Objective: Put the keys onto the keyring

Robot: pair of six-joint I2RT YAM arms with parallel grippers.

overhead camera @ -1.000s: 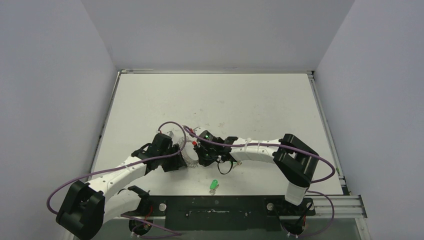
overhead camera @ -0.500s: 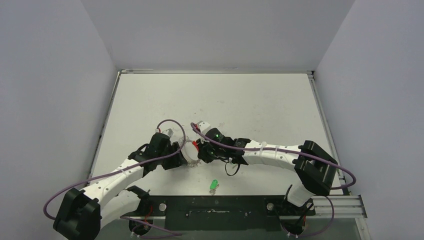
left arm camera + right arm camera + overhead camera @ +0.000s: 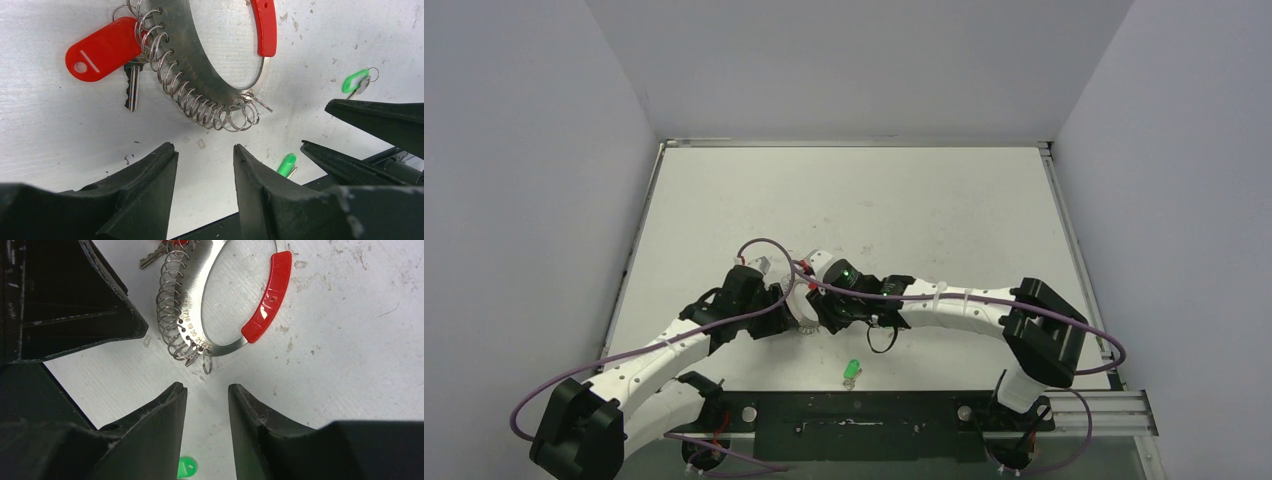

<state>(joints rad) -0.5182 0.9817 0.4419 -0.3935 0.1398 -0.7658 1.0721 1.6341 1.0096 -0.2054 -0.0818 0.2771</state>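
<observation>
Just beyond right pincer [image 3: 207, 388], keyring [image 3: 195, 315]

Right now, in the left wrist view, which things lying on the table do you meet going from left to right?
Red key tag → coil of small rings → red sleeve → lower green key → upper green key.

Bright, even overhead light casts only soft shadows on the white table [image 3: 924, 200], with glare on the red sleeve [image 3: 265, 305] of the keyring [image 3: 192, 320].
</observation>
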